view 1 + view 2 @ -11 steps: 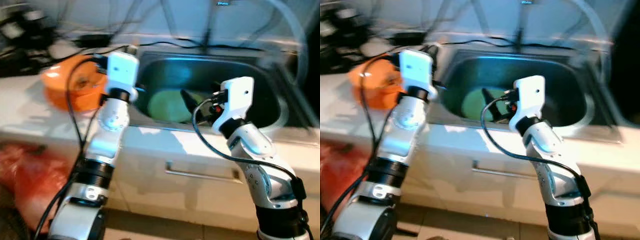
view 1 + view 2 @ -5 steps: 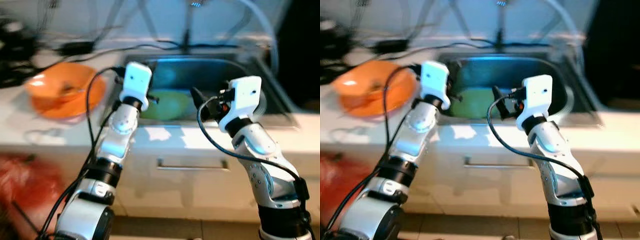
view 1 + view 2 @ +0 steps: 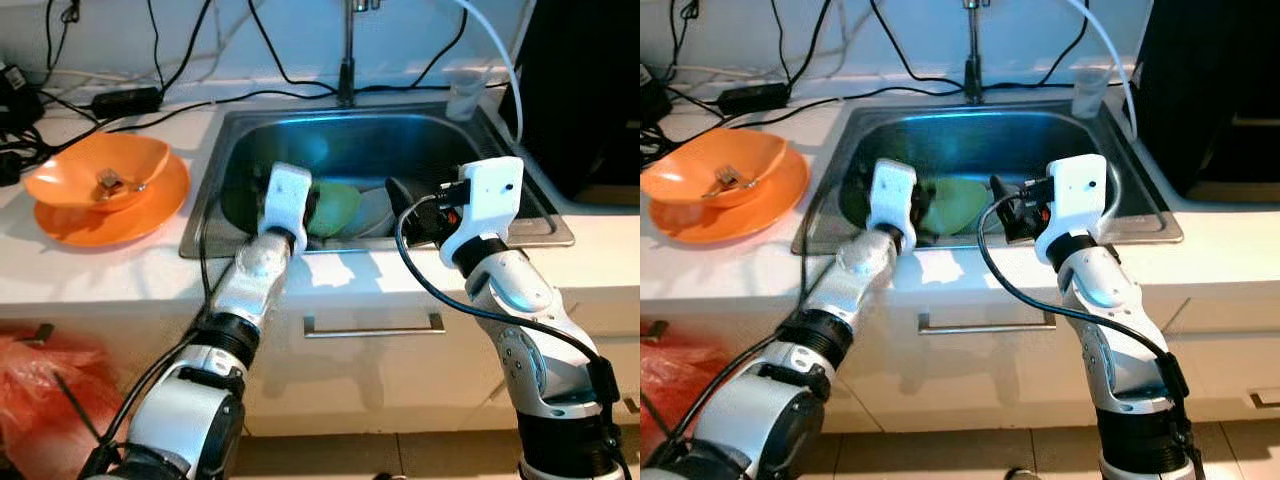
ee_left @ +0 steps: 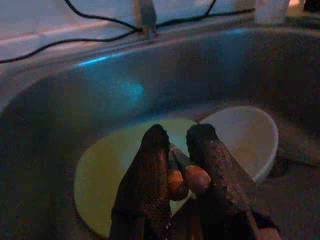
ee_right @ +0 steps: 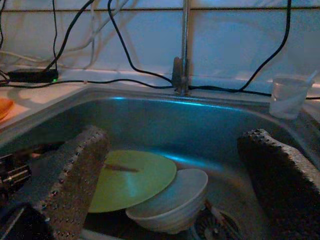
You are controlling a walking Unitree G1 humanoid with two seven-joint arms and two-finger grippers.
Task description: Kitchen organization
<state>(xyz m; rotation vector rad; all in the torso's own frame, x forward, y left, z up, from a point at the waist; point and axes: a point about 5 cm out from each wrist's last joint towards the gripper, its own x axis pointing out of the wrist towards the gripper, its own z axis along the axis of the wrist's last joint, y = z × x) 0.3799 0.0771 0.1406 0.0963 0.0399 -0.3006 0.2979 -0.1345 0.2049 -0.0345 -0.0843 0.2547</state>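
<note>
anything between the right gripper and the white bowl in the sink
Nothing visible. The right gripper is open over the sink's front edge, and the white bowl lies straight ahead of it, leaning on the green plate.

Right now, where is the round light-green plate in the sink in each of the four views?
Left eye view: round light-green plate in sink, just beyond left gripper.
Right eye view: plate mid-sink.
Left wrist view: plate behind fingertips.
Right wrist view: plate under white bowl.
Shared landmark: metal tap.
</note>
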